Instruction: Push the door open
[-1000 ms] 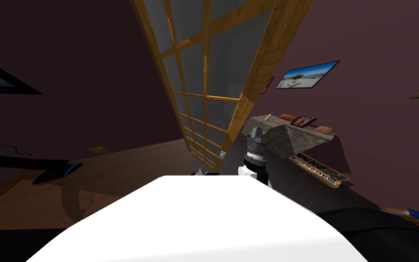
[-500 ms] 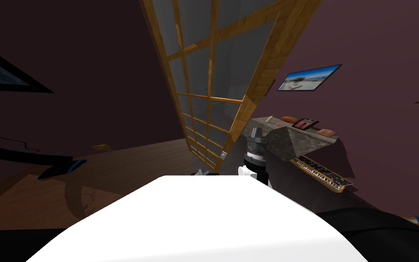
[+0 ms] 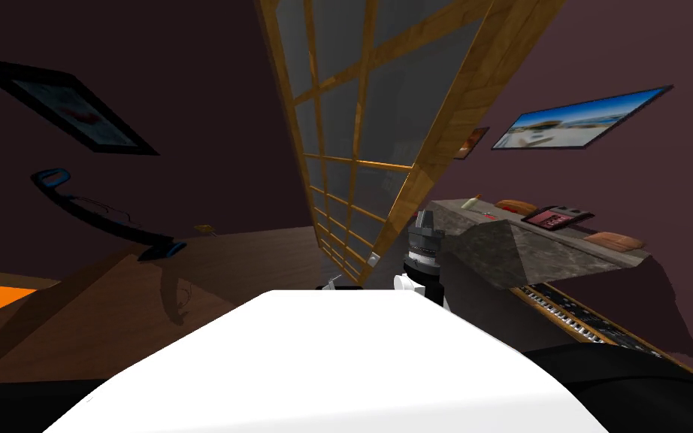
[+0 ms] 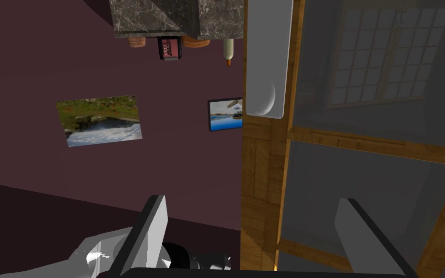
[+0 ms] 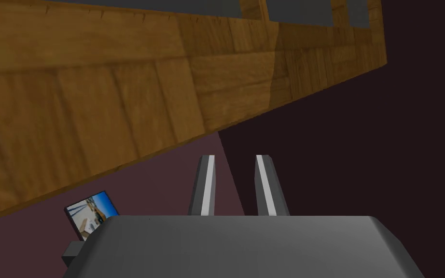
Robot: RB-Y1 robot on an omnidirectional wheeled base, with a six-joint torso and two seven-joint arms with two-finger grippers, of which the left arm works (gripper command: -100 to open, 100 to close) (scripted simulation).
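Door [image 3: 382, 113], wood-framed glass, upright, ajar at twelve o'clock; free stile [image 3: 422, 173] at one o'clock just beside the right tool [image 3: 422, 216], partly open, empty, seemingly the nearer; left tool [image 4: 250, 199], released, faces the same stile.

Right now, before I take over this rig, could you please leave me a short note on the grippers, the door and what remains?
Left gripper: open and empty, facing the wooden-framed door with grey glass panes; its light grey handle plate lies further along the stile.
Right gripper: fingers partly open with nothing between them, just under the door's wooden frame; I cannot tell whether it touches.
Door: in the head view it appears partly open, with the right gripper by its free edge.
Done: door ajar. Left: push the frame further until it swings wide.
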